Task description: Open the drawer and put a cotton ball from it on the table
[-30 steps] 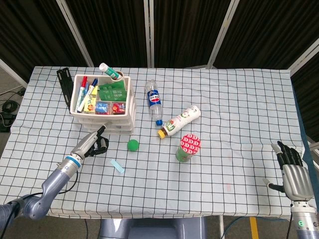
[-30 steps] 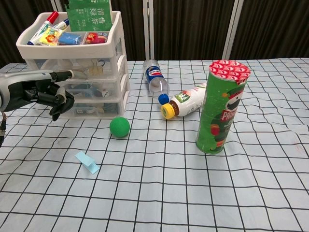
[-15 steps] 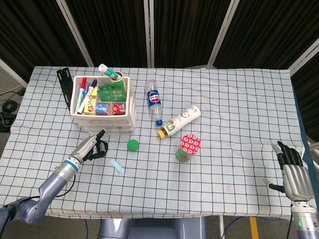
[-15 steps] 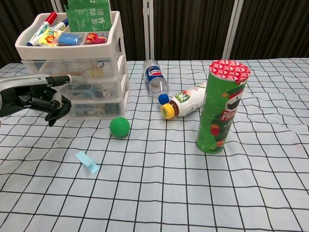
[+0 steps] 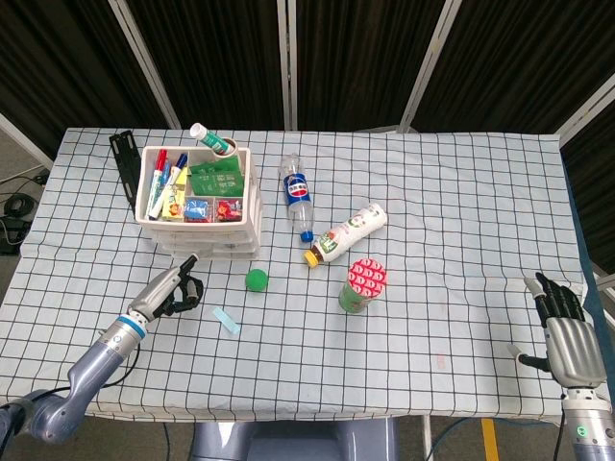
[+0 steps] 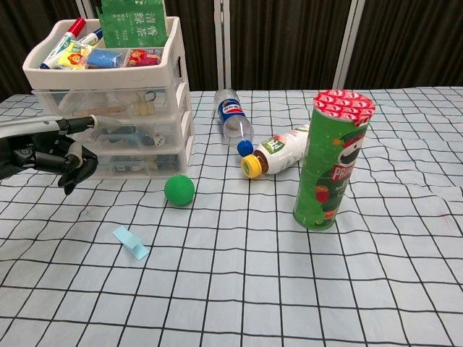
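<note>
on the table [image 5: 442, 182], far left, stands one three-drawer unit [image 6: 145, 126], all drawers closed; no cotton ball can be made out. left hand [image 6: 54, 153] hovers just near-left of it, fingers curled, holding nothing. right hand [image 5: 565, 331] spread, released, near right. two bottles [image 5: 298, 197] [image 5: 348, 230], one can [image 6: 329, 159], one green ball [image 6: 179, 189].
</note>
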